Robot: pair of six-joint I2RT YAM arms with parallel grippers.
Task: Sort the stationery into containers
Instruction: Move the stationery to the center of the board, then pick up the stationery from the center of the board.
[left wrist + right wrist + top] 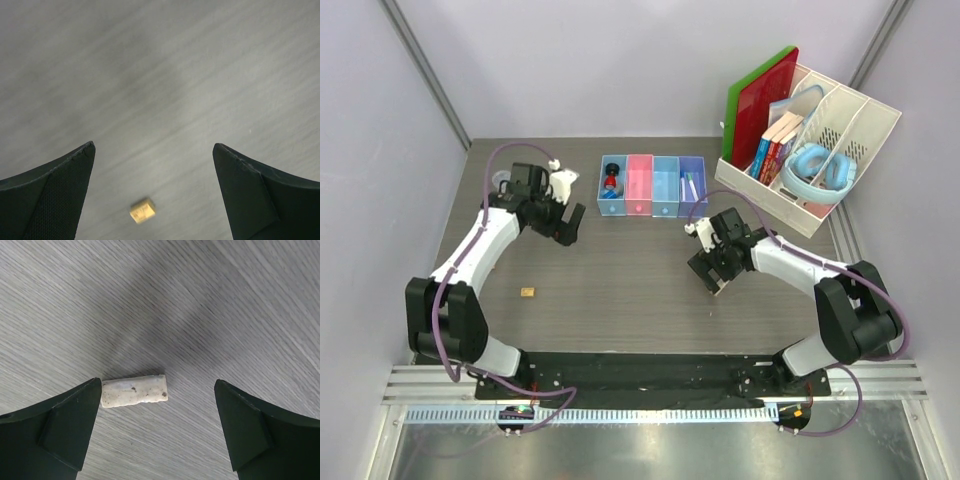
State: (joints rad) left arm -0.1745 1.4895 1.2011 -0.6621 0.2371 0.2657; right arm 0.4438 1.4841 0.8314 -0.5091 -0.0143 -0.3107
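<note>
Four trays stand in a row at the back: blue (603, 172), pink (639, 187), light blue (665, 190), lavender (700, 172). The blue tray holds a red-black cylinder (612, 177) and a blue one (608, 195). The lavender tray holds pens (690, 186). My left gripper (567, 228) is open and empty above the table; its wrist view (154, 146) shows the tiny yellow piece (142, 210) (527, 292) lying below and between the fingers, blurred. My right gripper (712, 275) (158, 382) is open above the whitish eraser block (134, 391), which lies flat with one end by the left finger.
A big white slotted file rack (850, 115) stands at the back right with books (775, 140), light-blue headphones (817, 170) and red and green boards (760, 95). A small whitish roll (503, 180) lies at the back left behind the left arm.
</note>
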